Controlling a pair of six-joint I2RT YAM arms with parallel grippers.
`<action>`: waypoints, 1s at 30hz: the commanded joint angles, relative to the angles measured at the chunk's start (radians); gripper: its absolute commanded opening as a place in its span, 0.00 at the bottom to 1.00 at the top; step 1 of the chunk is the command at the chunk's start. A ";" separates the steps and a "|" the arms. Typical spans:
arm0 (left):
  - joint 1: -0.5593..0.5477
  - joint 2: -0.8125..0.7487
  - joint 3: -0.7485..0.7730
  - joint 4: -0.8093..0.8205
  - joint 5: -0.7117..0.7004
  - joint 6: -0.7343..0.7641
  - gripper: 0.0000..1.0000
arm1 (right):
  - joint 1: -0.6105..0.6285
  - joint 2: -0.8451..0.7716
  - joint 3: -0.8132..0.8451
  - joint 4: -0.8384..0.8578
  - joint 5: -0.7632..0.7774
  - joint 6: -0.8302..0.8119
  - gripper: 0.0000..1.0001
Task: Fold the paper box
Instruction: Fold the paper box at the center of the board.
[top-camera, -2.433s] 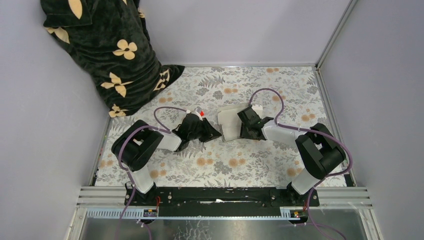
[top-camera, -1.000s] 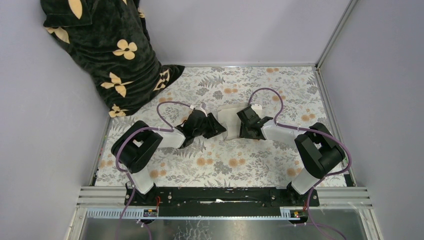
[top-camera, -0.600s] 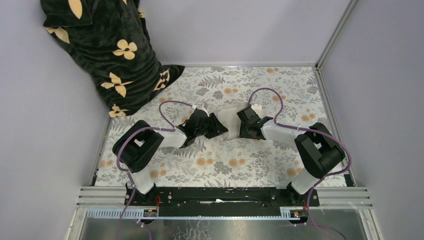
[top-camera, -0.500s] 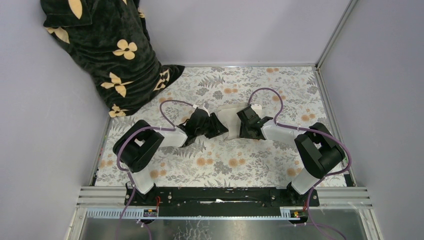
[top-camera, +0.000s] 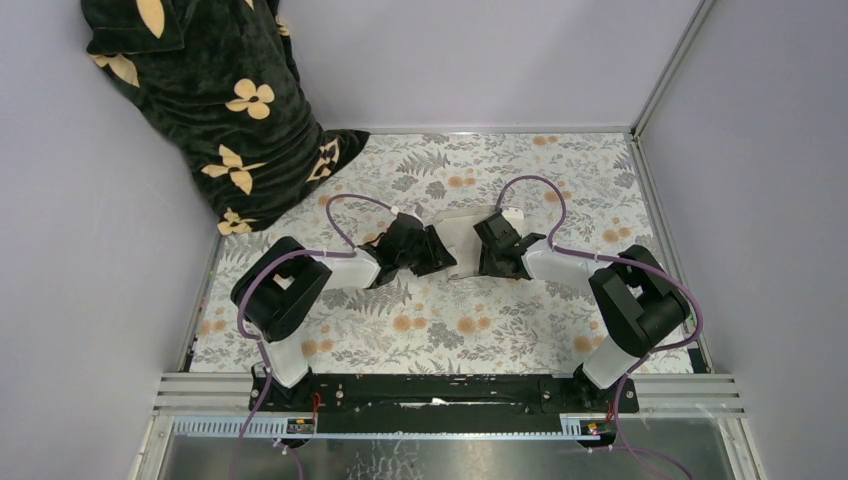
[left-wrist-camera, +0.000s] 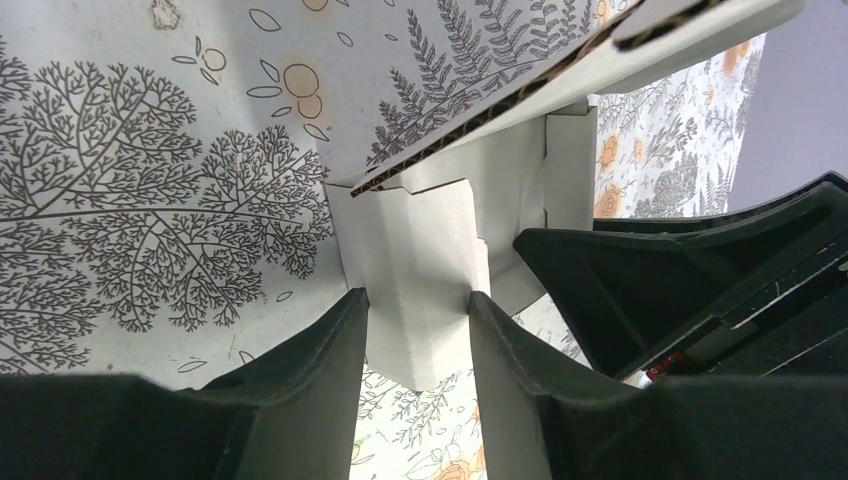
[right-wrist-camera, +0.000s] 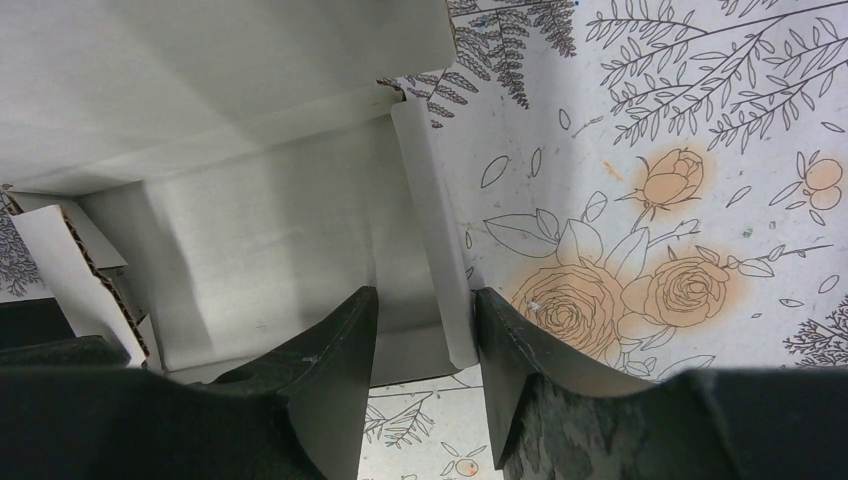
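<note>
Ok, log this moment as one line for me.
paper box: part-folded | left gripper: astride a flap, grip unclear | right gripper: astride a side wall, grip unclear

Paper box (top-camera: 462, 243): white corrugated cardboard, matt, brown fluting at cut edges. Left fingers (left-wrist-camera: 290, 400) and right fingers (right-wrist-camera: 560, 400): black moulded plastic, smooth, dull sheen. Bench (top-camera: 470, 325): covered by a smooth matt sheet with a printed fern and rose pattern. Cloth (top-camera: 215, 110): black plush, velvety nap, cream flower motifs. Frame rails (top-camera: 450, 395): brushed metal, aluminium look. Cables (top-camera: 345, 205): purple sheath, slightly glossy. Walls (top-camera: 460, 60): plain, matt grey-lilac.
</note>
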 joint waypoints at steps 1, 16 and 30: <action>-0.011 0.034 0.028 -0.080 -0.032 0.048 0.49 | 0.022 0.072 -0.042 -0.060 -0.072 0.003 0.48; -0.031 0.063 0.135 -0.305 -0.154 0.156 0.49 | 0.021 0.063 -0.053 -0.048 -0.077 0.003 0.47; -0.041 0.070 0.176 -0.400 -0.248 0.183 0.42 | 0.021 0.054 -0.064 -0.038 -0.081 0.000 0.47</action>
